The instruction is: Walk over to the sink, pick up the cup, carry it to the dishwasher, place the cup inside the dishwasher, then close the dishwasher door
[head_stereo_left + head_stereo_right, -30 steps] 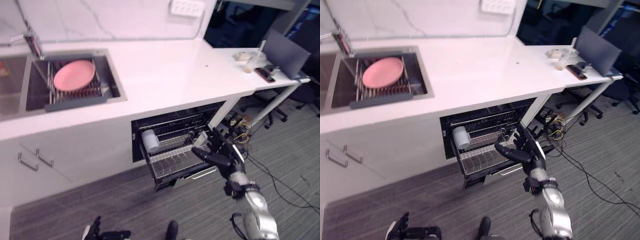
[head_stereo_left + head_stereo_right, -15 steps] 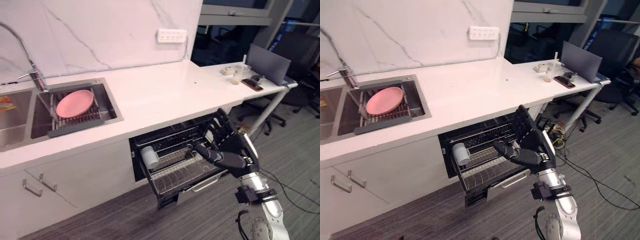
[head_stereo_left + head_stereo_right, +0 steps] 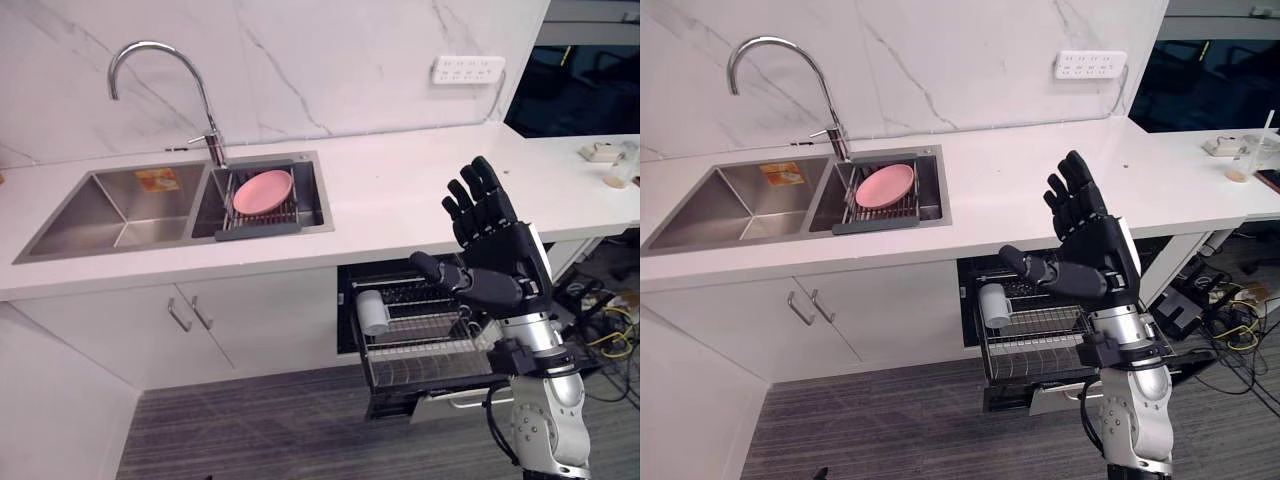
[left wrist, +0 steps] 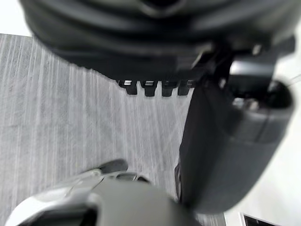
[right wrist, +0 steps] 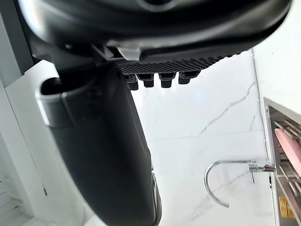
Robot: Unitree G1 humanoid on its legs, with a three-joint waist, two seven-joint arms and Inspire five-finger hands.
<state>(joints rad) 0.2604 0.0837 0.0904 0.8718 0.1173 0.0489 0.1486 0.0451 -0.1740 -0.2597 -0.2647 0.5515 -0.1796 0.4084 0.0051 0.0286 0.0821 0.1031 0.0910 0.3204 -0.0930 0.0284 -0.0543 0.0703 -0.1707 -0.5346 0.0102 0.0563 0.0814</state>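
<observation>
1. Countertop (image 3: 400,195) is running across the middle of the frame. The sink (image 3: 120,210) at its left is carrying a pink plate (image 3: 263,190) on a drainer. We are judging the walk and the pick-up as finished.
2. Below the counter, in the lower middle of the frame, the dishwasher (image 3: 395,281) is standing open with its wire rack (image 3: 420,360) pulled out. We are reading the closing as the one step left.
3. The right hand (image 3: 495,255) is hovering upright at right of centre, in front of the counter edge. Its fingers are straight and spread wide, its thumb is out, and it is holding nothing.
4. The cup (image 3: 374,312) is lying on its side at the left end of the rack, well apart from that hand. We are counting the placing as done.
5. The left hand (image 4: 225,155) is hanging over grey floor in its wrist view, fingers relaxed and empty.
6. The right arm is covering the right part of the rack and much of the door front (image 3: 1055,397), so we are not making out where a handle lies.
7. We are finding the cup too small to tell whether it is sitting firmly between the wires.
</observation>
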